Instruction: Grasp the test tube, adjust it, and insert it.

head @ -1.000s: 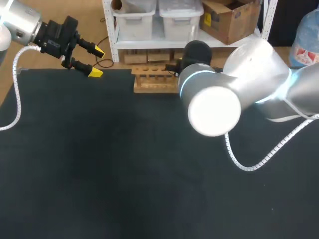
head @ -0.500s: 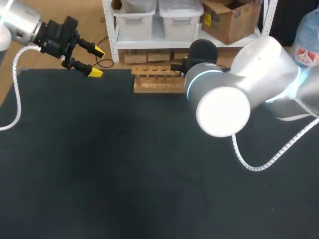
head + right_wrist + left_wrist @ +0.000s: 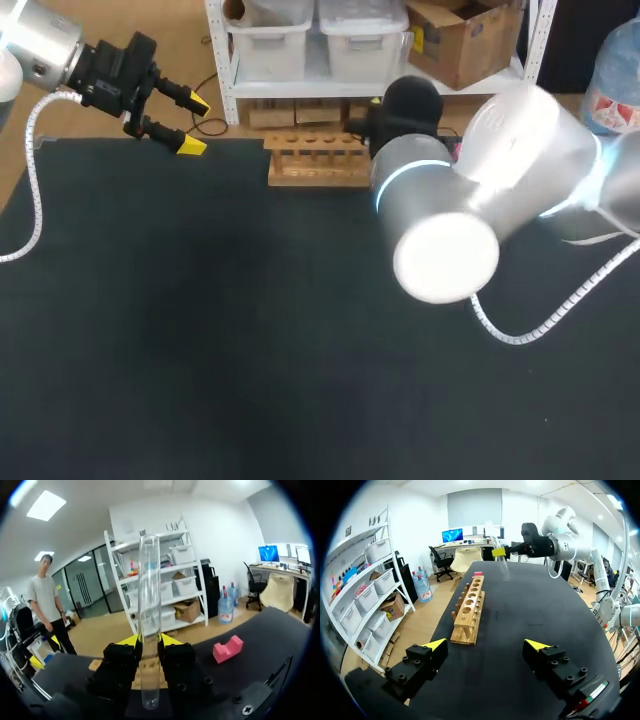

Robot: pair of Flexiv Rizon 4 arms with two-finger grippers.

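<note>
Change: my right arm (image 3: 470, 190) has swung a little away from the right end of the wooden rack (image 3: 317, 160); my left arm has kept still
Right gripper (image 3: 149, 640): clamped on the test tube (image 3: 149, 605), one yellow-tipped finger on each side
Test tube: stands between those fingers with most of its length above them and its rounded end below, held in the air near the rack's right end
Left gripper (image 3: 194, 125): fingers wide apart, holding nothing, off the rack's left end at the back edge of the table (image 3: 200, 300)
</note>
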